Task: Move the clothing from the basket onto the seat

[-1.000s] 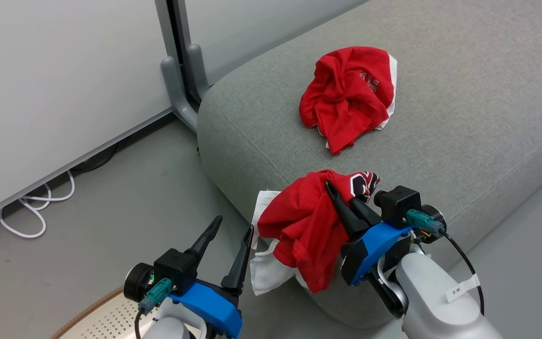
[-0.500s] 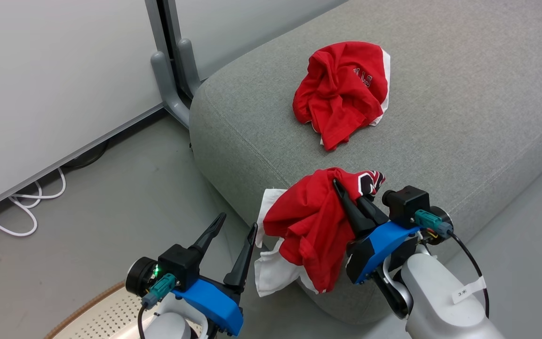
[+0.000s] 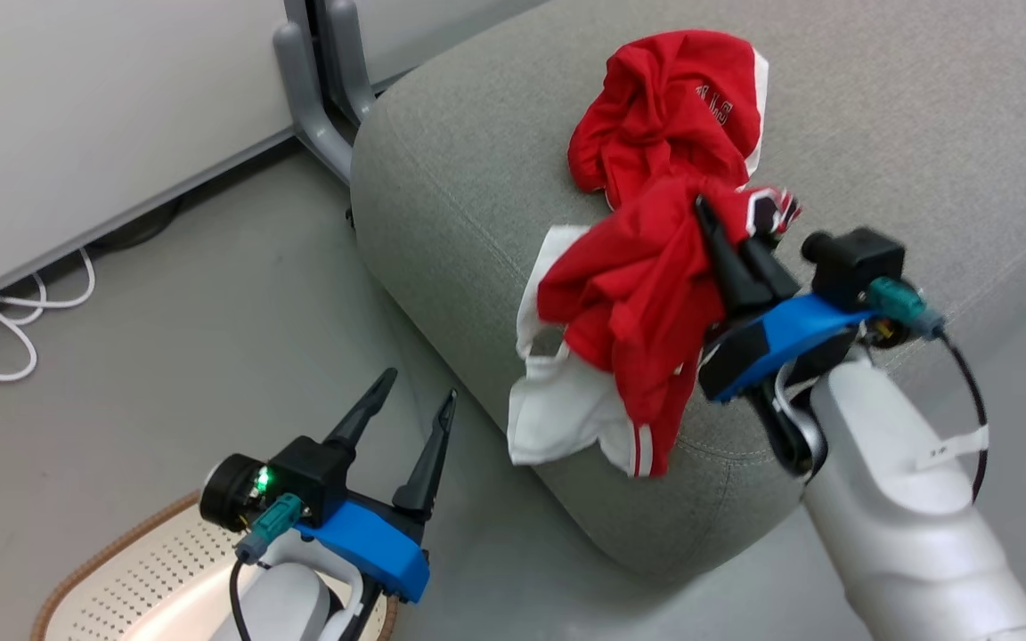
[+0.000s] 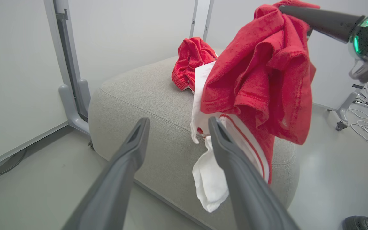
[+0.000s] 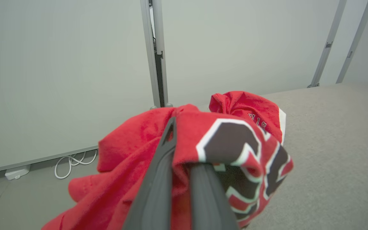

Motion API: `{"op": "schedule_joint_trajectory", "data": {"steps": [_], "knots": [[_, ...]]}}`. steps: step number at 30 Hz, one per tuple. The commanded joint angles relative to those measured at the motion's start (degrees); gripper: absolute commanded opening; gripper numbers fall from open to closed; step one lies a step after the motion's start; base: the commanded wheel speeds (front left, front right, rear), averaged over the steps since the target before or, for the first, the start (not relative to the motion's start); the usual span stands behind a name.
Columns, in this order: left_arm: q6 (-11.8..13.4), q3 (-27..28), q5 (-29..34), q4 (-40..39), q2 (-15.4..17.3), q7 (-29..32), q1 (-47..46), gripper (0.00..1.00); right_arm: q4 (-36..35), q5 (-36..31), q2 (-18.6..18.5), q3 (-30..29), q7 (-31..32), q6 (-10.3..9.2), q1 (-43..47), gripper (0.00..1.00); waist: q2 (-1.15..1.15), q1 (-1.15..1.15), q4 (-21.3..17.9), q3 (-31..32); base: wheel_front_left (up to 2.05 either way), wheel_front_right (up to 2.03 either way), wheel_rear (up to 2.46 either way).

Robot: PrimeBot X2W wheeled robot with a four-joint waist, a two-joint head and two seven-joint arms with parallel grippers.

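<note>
Right pincer (image 3: 722, 231) is closed on a fold of the numbered garment (image 3: 629, 294), with red cloth bunched between and over both fingers. Left pincer (image 3: 418, 385) stands open and holds nothing, low at seven o'clock in the head view, just above the basket (image 3: 134, 570).

Step in hand, by my judgement: the carry of the last piece. The other red garment (image 3: 664, 116) lies crumpled on the seat (image 3: 878, 133), at about one o'clock from the piece I hold. What shows of the basket's inside is bare, though my left arm covers part of it.

The held garment hangs from my right pincer at the near corner of the seat. I cannot tell whether its lower end touches the upholstery.

Next move, as I judge it: take the load further on towards twelve o'clock until the whole bundle is over the cushion, lower it, then part the fingers. If I release at this spot, the trailing end would likely drape over the front edge and could drag the rest down to the floor.

Condition of the held garment:
- Red body, heavily creased and folded on itself.
- Black numerals edged in white, wrapped round the right finger at three o'clock of the bundle.
- White panel with red stripes, hanging lowest at six o'clock.
</note>
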State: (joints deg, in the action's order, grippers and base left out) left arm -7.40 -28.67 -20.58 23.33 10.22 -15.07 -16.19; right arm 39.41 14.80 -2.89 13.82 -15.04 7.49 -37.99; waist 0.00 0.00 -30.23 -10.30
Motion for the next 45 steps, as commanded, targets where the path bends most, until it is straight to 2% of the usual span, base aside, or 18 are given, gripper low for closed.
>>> {"op": "schedule_joint_trajectory", "data": {"steps": [1, 5, 7, 11, 16, 21, 23, 28, 31, 40, 41, 42, 43, 44, 45], "knots": [[-0.11, 0.4, 0.43, -0.39, 0.84, -0.14, -1.6, 1.0, -0.42, -1.01, 0.01, -1.91, -0.2, 0.01, -2.75, 0.0, 0.0, 0.0, 0.86, -3.3, 0.0, 0.0, 0.0], [-0.12, 0.79, 1.28, -1.16, 2.5, -0.14, -3.84, 1.0, -0.61, -2.6, -0.38, -7.99, -0.13, 0.01, -8.8, 0.0, 0.0, 0.0, 2.12, -8.32, 0.0, 0.0, 0.0], [-0.11, 0.77, 1.92, -1.61, 3.38, -0.14, -5.56, 1.0, -1.49, -0.86, -1.34, -10.6, -0.13, 0.01, -11.99, 0.0, 0.0, 0.0, 3.34, -11.29, 0.0, 0.0, 0.0], [-0.11, 0.89, 3.11, -2.76, 4.55, -0.14, -9.48, 1.0, -3.37, 1.22, -5.98, -15.78, 0.0, 0.01, -17.26, 0.0, 0.0, 0.0, 6.14, -17.52, 0.0, 0.0, 0.0], [0.43, 1.7, 4.06, -4.97, 5.56, -0.02, -14.25, 1.0, -7.67, -1.07, -13.61, -18.88, -0.07, 0.01, -21.72, 0.0, 0.0, 0.0, 9.76, -25.23, 0.0, 0.0, 0.0], [1.26, 2.44, 5.13, -8.52, 6.27, -0.08, -17.62, 1.0, -11.34, -3.91, -21.18, -25.69, -0.13, 0.01, -25.0, 0.0, 0.0, 0.0, 13.1, -32.31, 0.0, 0.0, 0.0], [1.36, 2.56, 5.59, -9.71, 6.59, -0.08, -18.39, 1.0, -12.6, -5.94, -22.72, -28.3, -0.16, 0.01, -25.43, 0.0, 0.0, 0.0, 14.2, -34.61, 0.0, 0.0, 0.0], [1.68, 2.38, 6.25, -11.78, 6.88, -0.12, -19.08, 1.0, -12.83, -6.42, -22.15, -33.91, -0.17, 0.01, -25.11, 0.0, 0.0, 0.0, 15.79, -37.96, 0.0, 0.0, 0.0], [1.74, 2.15, 6.74, -12.87, 7.2, -0.14, -19.49, 1.0, -9.64, -4.2, -20.68, -36.8, -0.16, 0.01, -24.54, 0.0, 0.0, 0.0, 16.65, -39.68, 0.0, 0.0, 0.0], [2.09, 1.91, 7.46, -14.87, 8.13, -0.16, -20.56, 1.0, -1.35, -1.71, -20.09, -37.82, -0.13, 0.0, -25.65, 0.02, 0.0, 0.0, 17.29, -41.11, 0.0, 0.0, 0.0], [2.16, 1.84, 7.45, -14.9, 8.06, -0.16, -20.62, 1.0, -0.7, -1.71, -20.1, -37.97, -0.14, 0.0, -25.82, 0.27, 0.0, 0.0, 17.26, -40.97, 0.0, 0.0, 0.0], [2.18, 1.81, 7.41, -14.86, 8.01, -0.16, -20.6, 1.0, -0.17, -1.64, -20.08, -38.08, -0.15, 0.0, -25.97, 0.68, 0.0, 0.0, 17.22, -40.81, 0.0, 0.0, 0.0], [2.21, 1.73, 7.35, -14.77, 7.94, -0.15, -20.57, 1.0, 0.09, -1.53, -20.04, -38.1, -0.16, 0.0, -26.09, 0.92, 0.0, 0.0, 17.19, -40.64, 0.0, 0.0, 0.0], [2.23, 1.66, 7.29, -14.64, 7.9, -0.16, -20.53, 1.0, 0.31, -1.36, -19.79, -38.21, -0.16, 0.0, -26.06, 1.0, 0.0, 0.0, 17.14, -40.46, 0.0, 0.0, 0.0], [2.23, 1.61, 7.21, -14.47, 7.86, -0.17, -20.49, 1.0, 0.27, -1.37, -19.56, -38.34, -0.17, 0.0, -25.87, 1.0, 0.0, 0.0, 17.1, -40.26, 0.0, 0.0, 0.0]]}}
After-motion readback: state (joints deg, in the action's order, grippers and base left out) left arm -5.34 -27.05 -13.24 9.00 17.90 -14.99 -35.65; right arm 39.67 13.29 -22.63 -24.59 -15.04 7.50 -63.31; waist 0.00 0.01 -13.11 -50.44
